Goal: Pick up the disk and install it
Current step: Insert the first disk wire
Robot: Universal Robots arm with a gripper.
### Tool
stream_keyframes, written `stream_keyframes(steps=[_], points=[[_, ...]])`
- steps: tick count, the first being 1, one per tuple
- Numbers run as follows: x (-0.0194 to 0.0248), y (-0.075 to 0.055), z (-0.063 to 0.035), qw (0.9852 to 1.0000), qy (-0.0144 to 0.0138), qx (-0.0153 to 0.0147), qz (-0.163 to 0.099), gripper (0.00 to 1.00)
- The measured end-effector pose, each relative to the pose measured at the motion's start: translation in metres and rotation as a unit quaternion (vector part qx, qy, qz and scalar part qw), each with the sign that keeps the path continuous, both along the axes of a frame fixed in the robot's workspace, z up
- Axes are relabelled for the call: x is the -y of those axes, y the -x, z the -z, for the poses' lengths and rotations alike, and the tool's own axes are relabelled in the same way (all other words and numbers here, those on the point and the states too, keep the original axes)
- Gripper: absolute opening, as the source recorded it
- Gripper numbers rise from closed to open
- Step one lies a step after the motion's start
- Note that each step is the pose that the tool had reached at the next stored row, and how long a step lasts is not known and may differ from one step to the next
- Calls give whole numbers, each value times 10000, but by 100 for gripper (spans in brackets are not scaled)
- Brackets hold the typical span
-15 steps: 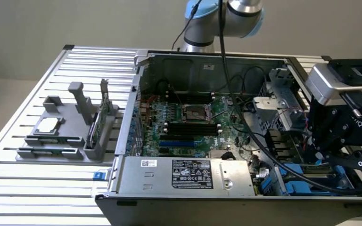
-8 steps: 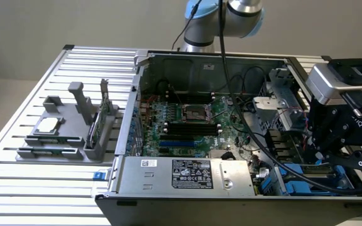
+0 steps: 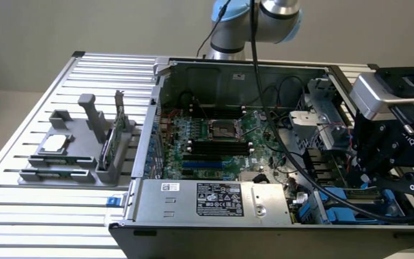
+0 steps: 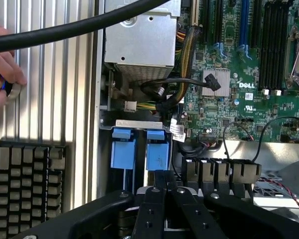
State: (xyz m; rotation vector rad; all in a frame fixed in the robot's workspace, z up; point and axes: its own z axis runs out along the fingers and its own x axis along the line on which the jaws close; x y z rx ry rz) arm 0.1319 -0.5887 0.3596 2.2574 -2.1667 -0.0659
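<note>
The disk shows by its blue plastic carrier ends [image 4: 157, 152], which sit side by side in the drive bay at the case's corner; its metal body is hidden in the bay. In the exterior view the blue carrier [image 3: 338, 209] lies low in the case on that view's right. My gripper [image 4: 163, 175] hangs just over the blue ends with its black fingers [image 4: 156, 196] pressed together and nothing between them. I cannot tell whether the tips touch the blue plastic. In the exterior view the gripper [image 3: 371, 188] reaches down into the bay.
The open computer case [image 3: 165, 70] holds a motherboard [image 3: 214, 135] and a silver power supply [image 3: 214, 199]. A thick black cable [image 4: 65, 32] crosses above. A grey fixture [image 3: 70, 156] holds a CPU chip [image 3: 56, 143] and a green card [image 3: 110, 141]. A person's hand [image 4: 2, 69] and a keyboard [image 4: 25, 189] lie beside the case.
</note>
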Motion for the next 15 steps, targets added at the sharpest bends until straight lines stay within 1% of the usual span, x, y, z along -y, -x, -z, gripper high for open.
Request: stream_keyframes(steps=[5,7,10,12,15], points=[[-32,-23,-18,10000,1,1,0,13],[-43,-45,-58,10000,0,1,0,13],[-44,-102,-163,10000,1,1,7,13],[-44,-106,-204,10000,1,2,74,13],[-44,-106,-236,9996,1,4,274,13]])
